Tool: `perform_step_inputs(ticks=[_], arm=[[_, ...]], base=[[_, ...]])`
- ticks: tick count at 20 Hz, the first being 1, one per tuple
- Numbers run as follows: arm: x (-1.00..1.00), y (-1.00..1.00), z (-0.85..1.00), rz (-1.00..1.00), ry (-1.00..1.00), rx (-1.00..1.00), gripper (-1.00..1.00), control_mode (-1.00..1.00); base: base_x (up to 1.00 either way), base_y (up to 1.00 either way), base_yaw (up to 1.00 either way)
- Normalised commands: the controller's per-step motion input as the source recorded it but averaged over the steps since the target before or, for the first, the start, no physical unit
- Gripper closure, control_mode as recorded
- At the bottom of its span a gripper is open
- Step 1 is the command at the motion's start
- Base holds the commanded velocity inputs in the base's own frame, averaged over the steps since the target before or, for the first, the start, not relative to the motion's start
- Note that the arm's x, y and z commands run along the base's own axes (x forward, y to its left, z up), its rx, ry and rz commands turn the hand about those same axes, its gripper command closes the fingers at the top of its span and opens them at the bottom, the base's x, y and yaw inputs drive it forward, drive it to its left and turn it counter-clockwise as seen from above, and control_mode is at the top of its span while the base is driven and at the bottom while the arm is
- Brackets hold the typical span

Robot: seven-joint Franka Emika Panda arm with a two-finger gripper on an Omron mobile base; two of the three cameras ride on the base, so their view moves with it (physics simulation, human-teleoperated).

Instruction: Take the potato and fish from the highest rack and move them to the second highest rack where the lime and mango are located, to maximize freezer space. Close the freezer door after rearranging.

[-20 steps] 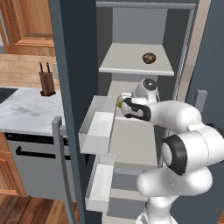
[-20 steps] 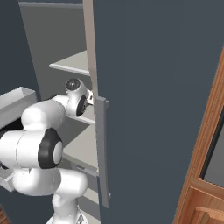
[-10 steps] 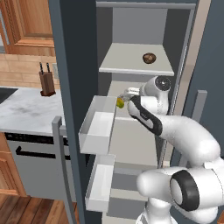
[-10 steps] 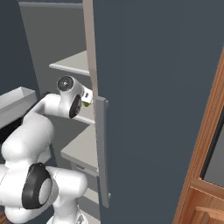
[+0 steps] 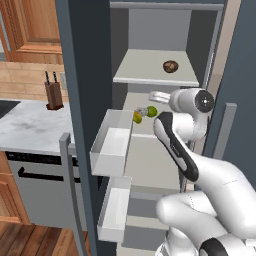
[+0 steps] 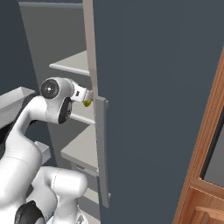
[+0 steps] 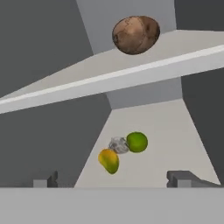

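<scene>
Jaws spread wide and empty inside the freezer (image 5: 80, 60); potato (image 7: 136, 34) alone on the highest rack, above them; fish (image 7: 117, 145) touching lime (image 7: 137, 142) and mango (image 7: 109, 160) on the rack below, just ahead.

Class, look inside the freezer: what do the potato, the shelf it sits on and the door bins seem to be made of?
Potato: rough, matte brown skin with crack-like lines. Shelf: smooth light-grey panel, probably plastic or painted metal, uniform and flat. Door bins: glossy white, seemingly plastic, with thin tray walls.
</scene>
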Motion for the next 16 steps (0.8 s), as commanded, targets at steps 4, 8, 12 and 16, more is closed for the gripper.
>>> perform_step_inputs(ticks=[4, 8, 12, 16], arm=[[-0.46, 0.00, 0.72, -0.03, -0.10, 0.00, -1.00, -1.00], [-0.42, 0.00, 0.71, -0.05, 0.00, 0.00, -1.00, -1.00], [-0.38, 0.00, 0.70, -0.06, 0.02, 0.00, -1.00, -1.00], [-0.30, 0.00, 0.47, -0.09, 0.16, -0.05, -1.00, -1.00]], base=[[0.00, 0.00, 0.00], [0.00, 0.00, 0.00], [0.00, 0.00, 0.00], [0.00, 0.00, 0.00]])
